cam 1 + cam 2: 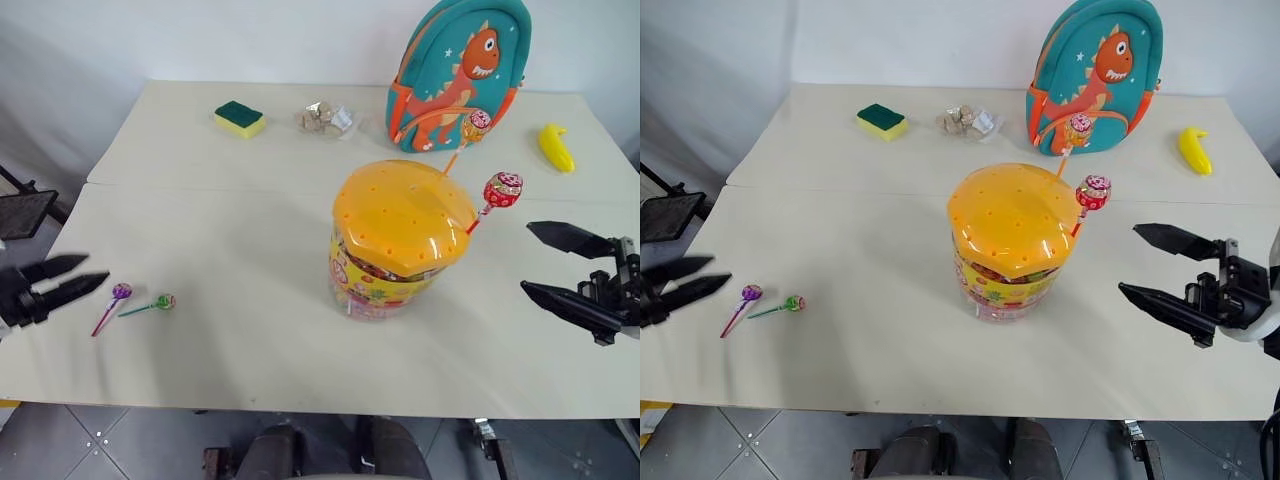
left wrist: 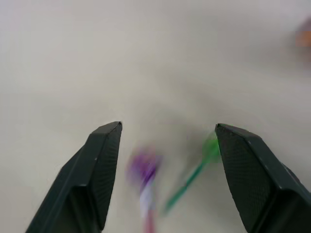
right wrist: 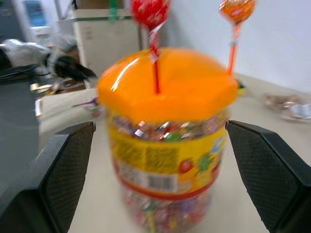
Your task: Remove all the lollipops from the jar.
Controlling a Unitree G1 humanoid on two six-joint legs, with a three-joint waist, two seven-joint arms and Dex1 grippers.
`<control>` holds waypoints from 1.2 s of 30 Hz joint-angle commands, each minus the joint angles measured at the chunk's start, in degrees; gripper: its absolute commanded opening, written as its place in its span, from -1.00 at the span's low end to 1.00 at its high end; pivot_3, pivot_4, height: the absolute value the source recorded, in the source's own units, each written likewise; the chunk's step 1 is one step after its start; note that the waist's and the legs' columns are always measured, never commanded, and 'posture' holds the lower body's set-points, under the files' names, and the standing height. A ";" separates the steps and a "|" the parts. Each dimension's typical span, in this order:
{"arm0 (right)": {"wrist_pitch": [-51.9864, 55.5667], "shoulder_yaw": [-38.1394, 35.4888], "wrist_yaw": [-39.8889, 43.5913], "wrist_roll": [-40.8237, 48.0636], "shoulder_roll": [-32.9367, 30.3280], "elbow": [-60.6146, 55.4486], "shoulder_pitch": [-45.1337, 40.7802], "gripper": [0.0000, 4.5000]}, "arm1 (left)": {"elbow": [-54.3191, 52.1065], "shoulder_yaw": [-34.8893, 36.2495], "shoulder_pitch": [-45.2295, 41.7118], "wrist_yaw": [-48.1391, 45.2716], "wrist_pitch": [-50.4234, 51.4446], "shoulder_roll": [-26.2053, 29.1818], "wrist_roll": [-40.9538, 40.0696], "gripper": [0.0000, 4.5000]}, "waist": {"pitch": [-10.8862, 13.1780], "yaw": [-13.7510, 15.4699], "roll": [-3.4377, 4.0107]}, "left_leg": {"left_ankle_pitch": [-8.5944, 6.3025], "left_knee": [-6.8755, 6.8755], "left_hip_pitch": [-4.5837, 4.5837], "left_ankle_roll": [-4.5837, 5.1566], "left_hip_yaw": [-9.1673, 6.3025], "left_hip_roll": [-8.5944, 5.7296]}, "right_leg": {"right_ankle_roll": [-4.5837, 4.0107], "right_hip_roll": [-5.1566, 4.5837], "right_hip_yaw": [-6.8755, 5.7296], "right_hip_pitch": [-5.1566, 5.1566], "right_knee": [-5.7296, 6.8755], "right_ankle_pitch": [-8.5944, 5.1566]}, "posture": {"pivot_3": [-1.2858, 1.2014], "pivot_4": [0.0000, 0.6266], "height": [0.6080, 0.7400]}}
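The jar (image 1: 398, 262), a clear tub with a domed orange lid (image 1: 403, 215) and a yellow label, stands mid-table. Two lollipops stick up from the lid's holes, a red one (image 1: 503, 189) and an orange one (image 1: 474, 124). Two more lie on the table at the left, one purple (image 1: 121, 292) and one green (image 1: 165, 301). My left gripper (image 1: 97, 270) hovers just left of those two, open and empty. In the left wrist view both show beyond its fingers (image 2: 102, 160). My right gripper (image 1: 525, 258) stands open to the right of the jar, apart from it and facing it (image 3: 165, 160).
A teal dinosaur backpack (image 1: 458, 70) stands behind the jar. A yellow banana (image 1: 556, 147) lies at the back right. A green-and-yellow sponge (image 1: 239, 118) and a small clear packet (image 1: 325, 118) lie at the back. The table's front edge (image 1: 300, 405) is near.
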 commanded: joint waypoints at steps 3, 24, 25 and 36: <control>3.06 0.62 -4.57 4.62 0.19 -6.28 -3.22 1.00 | -17.70 -0.14 -1.20 -0.42 4.12 -3.02 -10.57 0.40 | 0.00 -0.20 0.00 | 0.04 0.00 0.00 0.06 0.00 -0.02 | 0.01 0.01 0.02 0.03 0.00 0.01 | 0.03 -0.52 1.00; 8.64 9.87 -10.88 6.12 1.47 -5.75 -16.71 0.15 | -33.47 -14.84 -9.79 4.83 7.25 -13.69 -21.36 0.41 | 0.00 -0.06 0.00 | 0.12 0.11 0.00 0.10 0.07 0.02 | 0.03 0.31 0.03 0.08 0.00 0.02 | 0.03 -0.52 1.00; 8.62 9.70 -10.39 5.98 1.34 -5.43 -16.65 -0.02 | -33.71 -15.08 -9.94 4.99 7.30 -13.86 -21.60 0.41 | 0.00 -0.03 0.00 | 0.12 0.12 0.00 0.10 0.07 0.02 | 0.04 0.31 0.03 0.09 0.00 0.02 | 0.03 -0.52 1.00; 14.46 -1.03 -17.40 19.21 -1.30 1.89 -22.87 -0.97 | -31.92 -20.47 -15.06 3.04 5.79 -16.09 -20.36 0.41 | 0.00 0.07 -0.01 | 0.12 0.14 -0.01 0.10 0.07 0.06 | 0.04 0.69 0.03 0.10 -0.02 0.02 | 0.03 -0.52 1.00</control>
